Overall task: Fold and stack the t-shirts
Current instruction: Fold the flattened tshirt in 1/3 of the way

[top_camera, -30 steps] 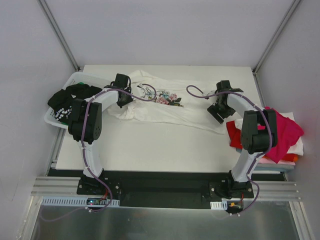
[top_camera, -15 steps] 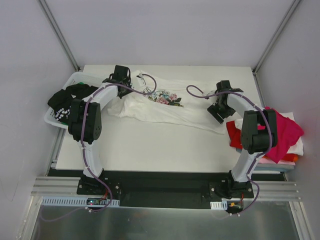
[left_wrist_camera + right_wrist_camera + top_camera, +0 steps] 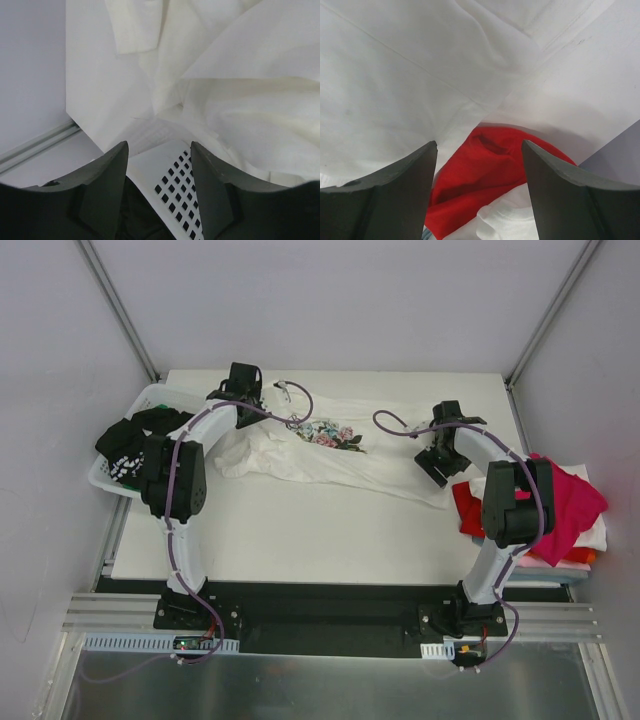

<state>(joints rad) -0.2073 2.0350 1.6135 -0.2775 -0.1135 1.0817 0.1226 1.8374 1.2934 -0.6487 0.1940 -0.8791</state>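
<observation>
A white t-shirt (image 3: 370, 465) with a floral print (image 3: 335, 435) lies spread and rumpled across the back of the table; its cloth fills the left wrist view (image 3: 250, 100) and the right wrist view (image 3: 395, 85). My left gripper (image 3: 243, 387) (image 3: 159, 150) is open and empty at the back left, above the basket's corner, just off the shirt's bunched left end. My right gripper (image 3: 437, 465) (image 3: 479, 147) hangs open over the shirt's right end, with a red t-shirt (image 3: 485, 170) (image 3: 466, 508) showing between its fingers. On the right lies a pile with a magenta t-shirt (image 3: 575, 500).
A white perforated basket (image 3: 150, 400) (image 3: 182, 175) at the left edge holds a black printed t-shirt (image 3: 130, 445). The pile at the right edge also shows white (image 3: 520, 220) and orange (image 3: 592, 558) cloth. Grey walls enclose the table on three sides.
My left gripper moved from the shirt's left end toward the table's back, then opened and let the cloth go; the shirt's left end now lies bunched. The right arm stayed still.
</observation>
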